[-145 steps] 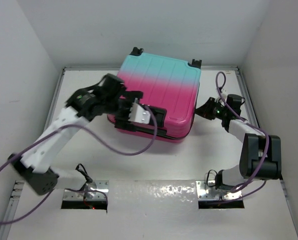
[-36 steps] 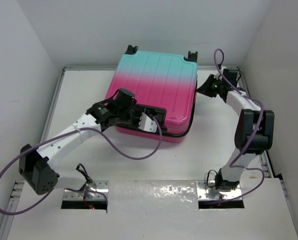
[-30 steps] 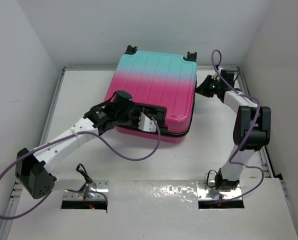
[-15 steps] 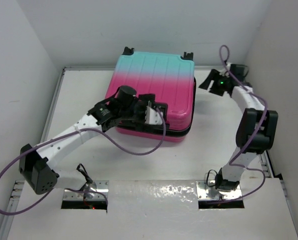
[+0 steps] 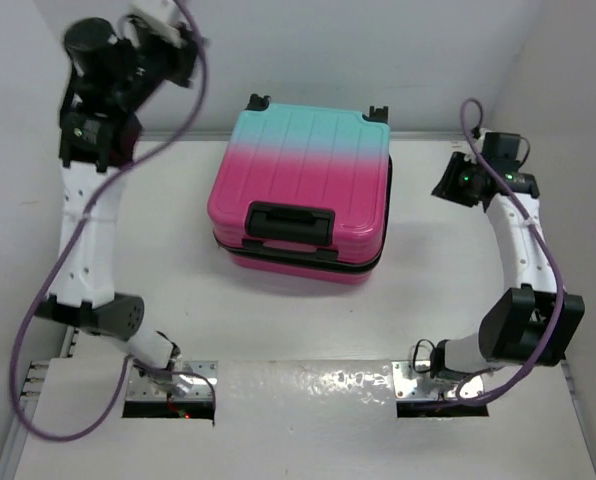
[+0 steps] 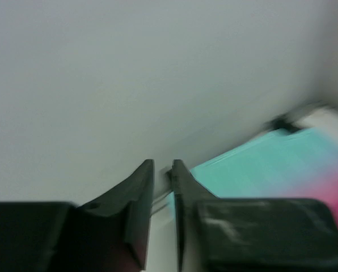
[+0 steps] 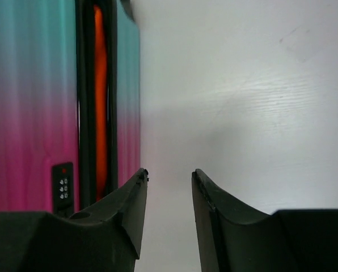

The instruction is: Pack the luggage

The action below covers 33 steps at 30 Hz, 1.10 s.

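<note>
**One nearly closed suitcase lying flat mid-table, both arms clear of it**

One piece of luggage (image 5: 303,175) lies on its broad side in the middle of the white table (image 5: 178,300). Its hard shell is ribbed lengthwise, turquoise at the far end and fading to hot pink at the near end. A black handle (image 5: 291,220) sits on the pink part facing the arm bases. Two black wheels (image 5: 260,101) show at the far corners. The two halves are slightly apart at the side, so something orange inside shows.

The right wrist view looks along the case's side. It shows a dark seam with an orange strip (image 7: 101,85) in it and a small dial lock (image 7: 62,180) low on the pink part.

The right gripper (image 7: 169,173) is over bare table just beside that side and does not touch it. Its fingers are a narrow gap apart and hold nothing.

The left gripper (image 6: 162,167) is raised high at the far left against the wall, well apart from the case. Its fingers stand almost together, with only a slit between them. That wrist view is smeared, and the case shows only as a turquoise and pink blur. From above, the left gripper is blurred and partly cut off by the top edge.
</note>
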{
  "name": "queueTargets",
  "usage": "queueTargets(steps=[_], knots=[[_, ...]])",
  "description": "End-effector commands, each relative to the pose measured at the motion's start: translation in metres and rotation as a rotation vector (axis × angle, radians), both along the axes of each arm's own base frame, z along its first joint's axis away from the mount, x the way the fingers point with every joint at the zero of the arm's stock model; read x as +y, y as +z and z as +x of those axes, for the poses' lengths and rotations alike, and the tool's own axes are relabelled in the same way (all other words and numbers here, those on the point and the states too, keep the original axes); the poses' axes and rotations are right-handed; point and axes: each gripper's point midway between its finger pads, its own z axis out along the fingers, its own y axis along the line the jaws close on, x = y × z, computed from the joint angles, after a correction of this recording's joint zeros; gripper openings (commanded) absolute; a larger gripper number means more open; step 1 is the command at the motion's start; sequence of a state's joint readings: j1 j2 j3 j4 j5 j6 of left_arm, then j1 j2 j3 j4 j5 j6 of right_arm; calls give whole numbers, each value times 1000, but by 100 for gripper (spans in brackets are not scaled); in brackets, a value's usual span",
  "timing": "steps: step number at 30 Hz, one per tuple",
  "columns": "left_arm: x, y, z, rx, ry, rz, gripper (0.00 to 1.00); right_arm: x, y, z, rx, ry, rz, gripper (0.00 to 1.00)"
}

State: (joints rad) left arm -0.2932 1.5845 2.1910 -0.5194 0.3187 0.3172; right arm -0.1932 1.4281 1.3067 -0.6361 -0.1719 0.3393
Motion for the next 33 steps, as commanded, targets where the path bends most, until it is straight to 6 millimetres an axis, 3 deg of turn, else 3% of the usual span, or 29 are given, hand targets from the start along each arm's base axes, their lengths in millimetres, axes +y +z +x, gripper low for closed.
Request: queueTargets(steps=[1, 2, 3, 4, 5, 6, 7, 9, 10, 11, 12, 13, 14, 16, 17, 18, 19, 20, 21, 22, 23, 24, 25, 27, 28, 30, 31, 32, 33], knots=[[114, -161, 91, 533, 333, -62, 14, 20, -44, -1, 112, 47, -30, 38], [156, -188, 102, 592, 410, -77, 12, 26, -52, 6, 125, 68, -30, 41], [170, -236, 114, 692, 443, -86, 12, 38, -62, 13, 144, 96, -17, 42], [182, -256, 116, 729, 460, -98, 14, 40, -86, 22, 192, 97, -2, 42], [188, -278, 119, 754, 455, -113, 16, 42, -88, 41, 148, 92, 11, 43], [191, -283, 129, 708, 465, -112, 18, 43, -94, 52, 147, 67, 35, 43], [188, -324, 124, 773, 465, -115, 20, 41, -101, 63, 150, 53, 33, 43], [180, -351, 129, 784, 453, -131, 20, 38, -116, 100, 168, 43, 39, 42], [173, -375, 123, 833, 441, -125, 20, 44, -120, 113, 167, 64, 61, 42], [161, -387, 121, 854, 419, -110, 20, 59, -123, 139, 148, 121, 130, 43], [157, -391, 121, 843, 404, -101, 20, 69, -123, 151, 140, 139, 169, 43], [151, -411, 111, 877, 386, -95, 21, 85, -124, 160, 135, 179, 191, 43], [139, -411, 110, 852, 334, -100, 21, 99, -122, 176, 114, 217, 216, 43], [117, -423, 87, 850, 249, -69, 21, 139, -105, 191, 53, 312, 246, 44], [105, -406, 82, 787, 187, -61, 22, 156, -98, 197, 17, 354, 291, 44], [97, -420, 65, 788, 140, -7, 22, 176, -103, 198, 17, 391, 310, 44], [70, -418, 54, 764, 58, 43, 22, 188, -87, 208, -29, 418, 329, 43], [58, -416, 38, 732, -11, 122, 22, 214, -95, 207, -18, 472, 393, 41], [48, -417, 28, 721, -53, 164, 22, 226, -91, 211, -28, 497, 426, 40], [24, -418, 14, 712, -130, 206, 22, 240, -65, 226, -111, 532, 451, 39], [14, -414, 1, 695, -175, 233, 22, 259, -55, 226, -119, 559, 536, 39], [-8, -422, -18, 682, -256, 287, 22, 285, -53, 228, -143, 604, 584, 39], [-21, -422, -31, 673, -311, 311, 22, 300, -33, 237, -230, 643, 625, 40], [-46, -420, -57, 667, -396, 373, 23, 332, -26, 234, -240, 674, 672, 43], [-67, -419, -82, 687, -467, 398, 22, 333, -30, 231, -231, 678, 647, 49], [-77, -421, -107, 740, -508, 396, 22, 297, -47, 242, -211, 565, 524, 56], [-77, -424, -120, 777, -516, 403, 22, 267, -55, 231, -138, 488, 452, 61], [-70, -422, -129, 795, -496, 395, 23, 205, -59, 241, -134, 374, 371, 62], [-63, -421, -133, 796, -476, 411, 24, 161, -86, 231, -59, 266, 340, 63]])
